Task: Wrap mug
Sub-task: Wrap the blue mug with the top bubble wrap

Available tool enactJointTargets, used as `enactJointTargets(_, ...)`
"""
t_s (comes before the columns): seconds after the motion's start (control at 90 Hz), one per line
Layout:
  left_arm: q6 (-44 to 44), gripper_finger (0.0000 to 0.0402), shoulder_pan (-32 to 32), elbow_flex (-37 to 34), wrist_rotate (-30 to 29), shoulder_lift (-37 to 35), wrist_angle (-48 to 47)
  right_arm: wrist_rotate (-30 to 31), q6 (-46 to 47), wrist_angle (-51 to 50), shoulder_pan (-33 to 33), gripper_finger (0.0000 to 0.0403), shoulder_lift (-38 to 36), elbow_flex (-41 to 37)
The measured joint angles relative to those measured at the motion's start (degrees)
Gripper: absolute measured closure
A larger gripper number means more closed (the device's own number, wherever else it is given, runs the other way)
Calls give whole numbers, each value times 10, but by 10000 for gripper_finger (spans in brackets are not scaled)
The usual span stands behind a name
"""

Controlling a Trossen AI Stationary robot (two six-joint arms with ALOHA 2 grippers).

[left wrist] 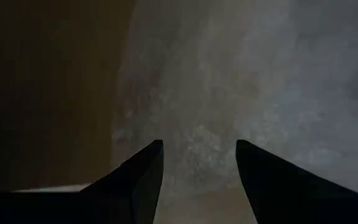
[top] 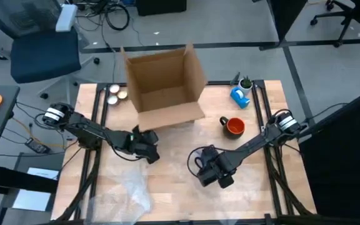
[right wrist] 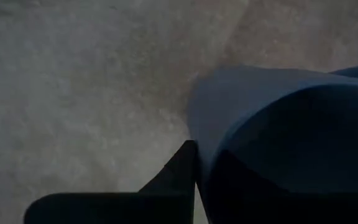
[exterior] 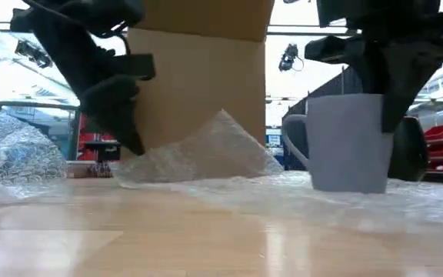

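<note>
On the left side of the wooden surface (top: 174, 187), a loose heap of bubble wrap (top: 120, 194) lies near the front edge. Just above it the left pincer (top: 147, 152) is down low near the open cardboard box (top: 164, 84). Its wrist view shows the two fingers (left wrist: 138, 177) spread apart with clear sheet ahead of them and nothing between them, so it is released. In the low view a corner of the bubble wrap sheet (exterior: 214, 150) stands up in a peak beside that pincer, in front of the box wall.

Moving right, the sheet spreads flat across the middle of the surface. The grey mug (exterior: 348, 142) stands upright on it with its handle turned toward the left arm. The right pincer (top: 214, 170) is directly over the mug. In its wrist view one finger (right wrist: 179, 171) sits outside the mug wall (right wrist: 229, 106) and the other seems to go down inside the mouth, so it appears to be grasping the mug by its rim, though the inner finger is too dark to be sure.

Farther right, an orange mug (top: 234, 126) and a blue tape dispenser (top: 240, 95) sit near the back edge, well apart from the work.

The step looks like placing and steadying the mug on the sheet. Next, the left pincer would need to pinch the raised corner and fold it over the mug while the right holds it steady or lets go.
</note>
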Motion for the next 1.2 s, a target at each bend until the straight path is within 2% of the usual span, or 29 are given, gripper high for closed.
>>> enactJointTargets(0.189, 6, 218, 6, 0, -12, 0, -1, 36, 21, -3, 0, 403, 0, 34)
enactJointTargets(0.278, -22, 218, 13, 0, -10, 0, -2, 44, 20, 17, 1, 403, 0, 36)
enactJointTargets(0.422, -51, 218, 32, 0, 49, 0, -3, 26, 31, 42, 3, 403, 0, 36)
enactJointTargets(0.511, -56, 218, 33, -1, 63, 0, 4, 21, 43, 46, 6, 403, 0, 36)
enactJointTargets(0.611, -72, 218, 32, -25, 64, 0, 48, 17, 59, 46, 10, 403, 0, 36)
enactJointTargets(0.733, -82, 218, 27, -75, 64, 8, 167, 8, 71, 47, 10, 403, 0, 36)
enactJointTargets(0.8, -96, 218, 27, -96, 55, 18, 202, 4, 71, 47, 10, 403, 0, 36)
enactJointTargets(0.922, -97, 218, 27, -113, 48, 44, 212, 0, 71, 53, 10, 403, 0, 32)
enactJointTargets(1.111, -93, 220, 27, -106, 32, 111, 255, 0, 62, 63, 10, 403, 0, 30)
enactJointTargets(1.2, -67, 236, 23, -84, 40, 140, 244, 0, 55, 68, 10, 403, 0, 30)
